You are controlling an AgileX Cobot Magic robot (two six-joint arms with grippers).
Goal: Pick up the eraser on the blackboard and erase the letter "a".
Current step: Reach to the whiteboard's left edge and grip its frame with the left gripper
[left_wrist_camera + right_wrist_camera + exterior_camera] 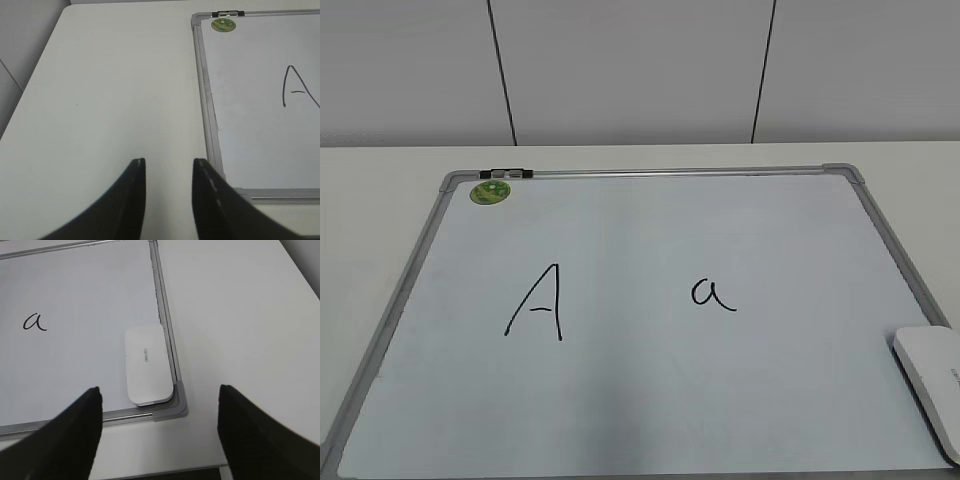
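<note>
The blackboard (620, 420) is a pale whiteboard with a grey frame, lying flat on the white table. The small black letter "a" (712, 294) is right of its middle; it also shows in the right wrist view (34, 322). The white eraser (932, 380) lies at the board's near right corner, and shows in the right wrist view (146, 364) against the frame. My right gripper (159, 390) is open and empty, above and just short of the eraser. My left gripper (169, 161) is open and empty over bare table left of the board.
A tall capital "A" (538, 301) is written left of the middle. A round green magnet (490, 191) sits at the board's far left corner. White table (110, 90) lies on both sides of the board. A grey wall stands behind.
</note>
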